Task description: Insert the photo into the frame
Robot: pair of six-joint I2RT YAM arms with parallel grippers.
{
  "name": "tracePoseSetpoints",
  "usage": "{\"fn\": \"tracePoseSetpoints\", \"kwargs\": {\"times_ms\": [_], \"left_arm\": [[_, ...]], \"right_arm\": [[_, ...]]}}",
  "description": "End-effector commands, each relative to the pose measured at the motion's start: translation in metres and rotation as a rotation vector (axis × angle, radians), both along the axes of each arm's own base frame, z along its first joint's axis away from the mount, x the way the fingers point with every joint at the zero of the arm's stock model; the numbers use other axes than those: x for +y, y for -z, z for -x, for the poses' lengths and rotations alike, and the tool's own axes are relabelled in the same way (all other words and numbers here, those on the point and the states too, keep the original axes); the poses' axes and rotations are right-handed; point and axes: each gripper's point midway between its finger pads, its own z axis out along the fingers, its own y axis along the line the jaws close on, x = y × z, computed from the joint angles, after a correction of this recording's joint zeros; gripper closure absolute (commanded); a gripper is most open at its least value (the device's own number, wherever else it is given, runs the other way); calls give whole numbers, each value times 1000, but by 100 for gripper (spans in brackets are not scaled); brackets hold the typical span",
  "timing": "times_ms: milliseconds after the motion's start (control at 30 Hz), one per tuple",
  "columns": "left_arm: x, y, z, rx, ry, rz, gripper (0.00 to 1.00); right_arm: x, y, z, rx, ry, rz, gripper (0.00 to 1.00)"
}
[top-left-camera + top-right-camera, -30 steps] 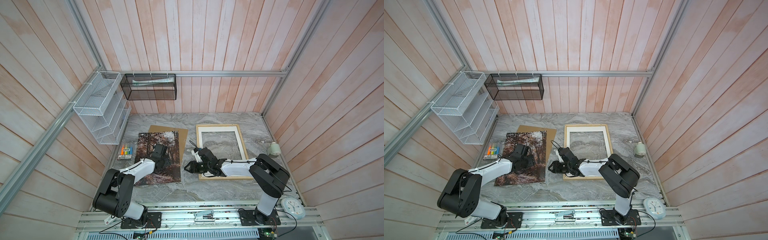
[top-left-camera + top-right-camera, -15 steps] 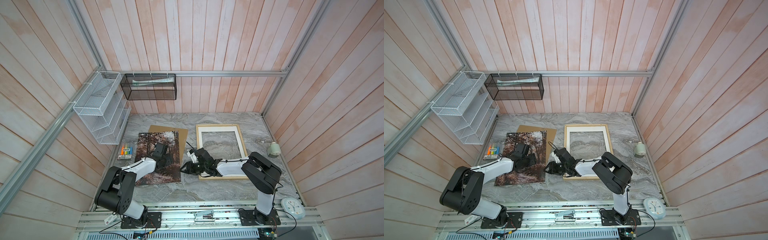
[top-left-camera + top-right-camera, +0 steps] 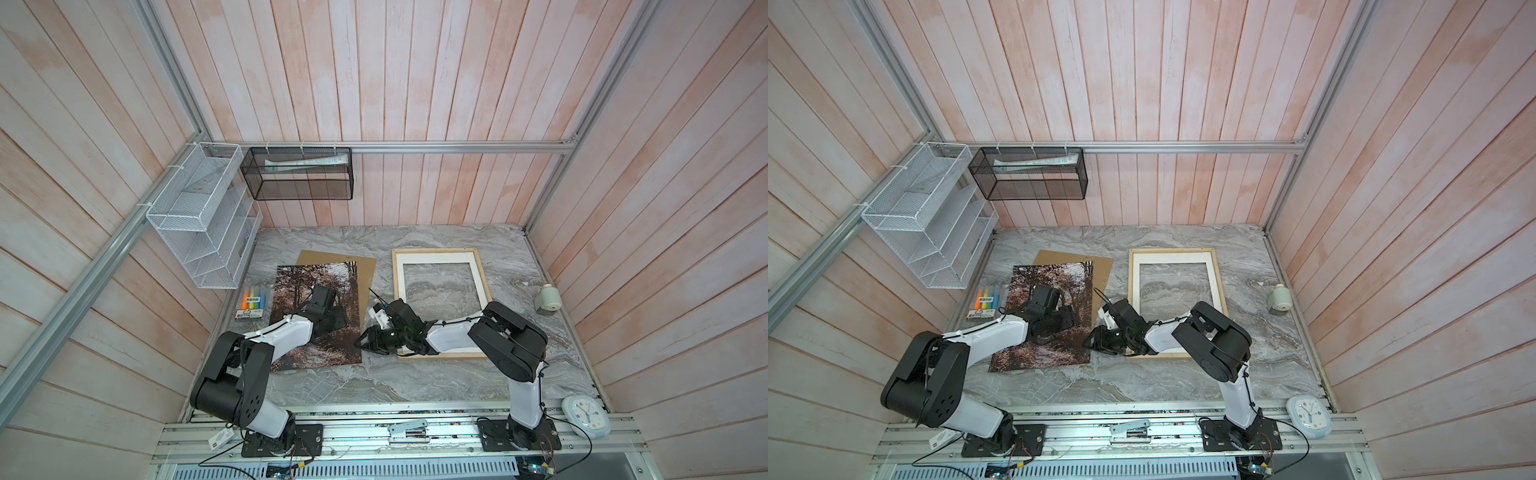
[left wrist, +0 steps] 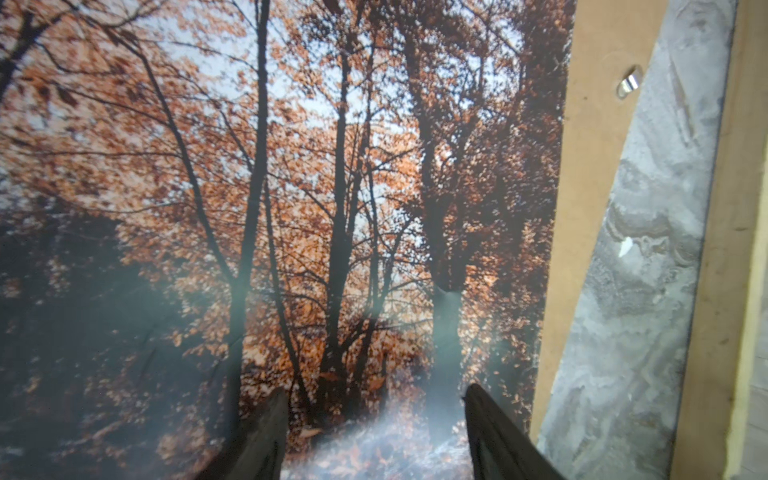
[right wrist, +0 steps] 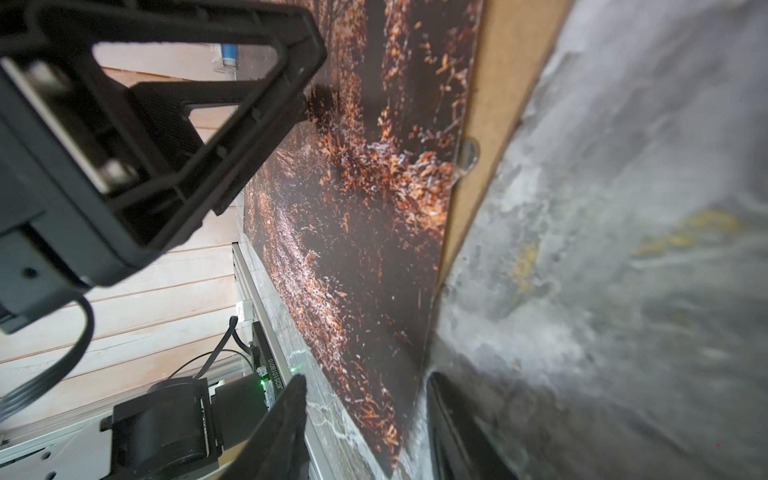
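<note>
photo [image 3: 320, 353]: lying flat on the brown board [image 3: 365, 270], left of the frame [image 3: 457, 355] and apart from it, long axis running front to back | right claw [image 3: 360, 344]: nearer; jaws standing apart, straddling the photo's right long edge | left claw [image 4: 374, 390]: sitting over its middle, jaws apart

Both top views look steeply down from high above the cell's front onto the whole marble table [image 3: 415, 386], nearly alike. The left wrist camera sits close above the photo [image 4: 291, 187], facing along it. The right wrist camera looks low across the table; both wrist views share the photo's edge and the backing board [image 4: 590, 166].
</note>
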Motion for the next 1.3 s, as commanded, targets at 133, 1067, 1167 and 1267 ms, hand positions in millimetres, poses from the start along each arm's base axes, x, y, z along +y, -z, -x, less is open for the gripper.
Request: {"fn": "tracePoseSetpoints", "kwargs": {"times_ms": [133, 1067, 1167, 1267], "left_arm": [[-4, 29, 26, 116, 17, 17, 32], [-6, 32, 28, 114, 26, 30, 32], [-6, 31, 27, 108, 25, 34, 32], [-6, 29, 28, 105, 25, 32, 32]], "right_arm": [[16, -14, -1, 7, -19, -86, 53], [24, -8, -10, 73, 53, -141, 58], [26, -6, -13, 64, 49, -135, 61], [27, -5, -15, 57, 40, -133, 66]]}}
